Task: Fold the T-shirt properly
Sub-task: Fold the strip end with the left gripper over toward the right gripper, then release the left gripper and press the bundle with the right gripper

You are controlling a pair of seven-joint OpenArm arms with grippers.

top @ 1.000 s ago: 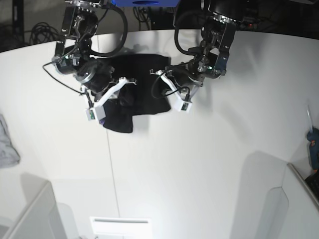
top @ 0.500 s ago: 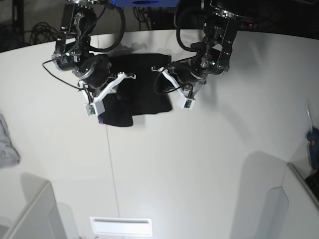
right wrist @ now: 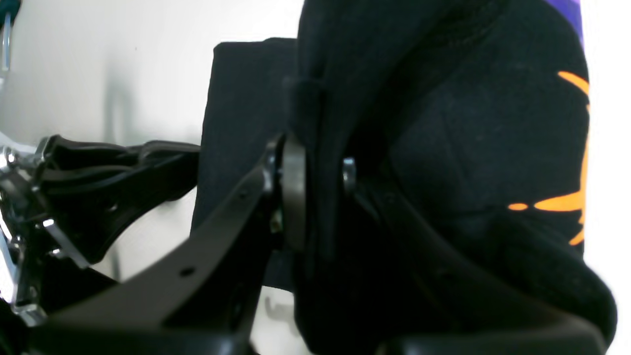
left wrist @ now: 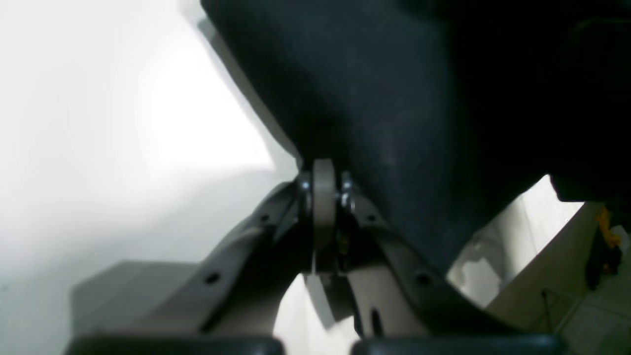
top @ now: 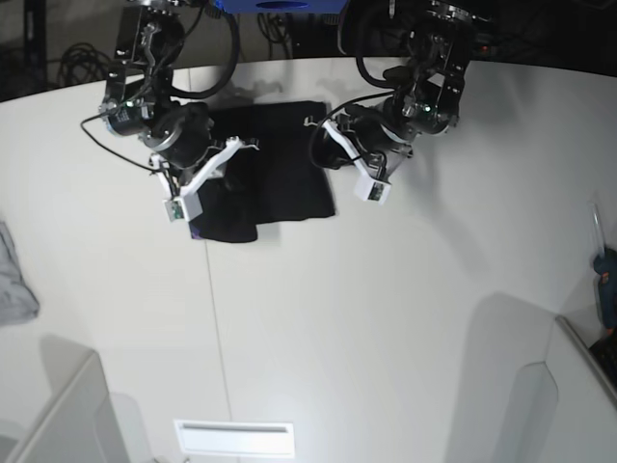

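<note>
The left gripper (left wrist: 325,185) is being seen from close behind, its jaws pressed together just below the edge of the black T-shirt (left wrist: 394,98), which is being shown over the white table (left wrist: 123,123).

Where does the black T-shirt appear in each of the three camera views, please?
Base: T-shirt at top centre, between the two arms.
Left wrist: fills the upper right.
Right wrist: fills the centre and right, orange print showing.
Shared landmark: the white table.
</note>
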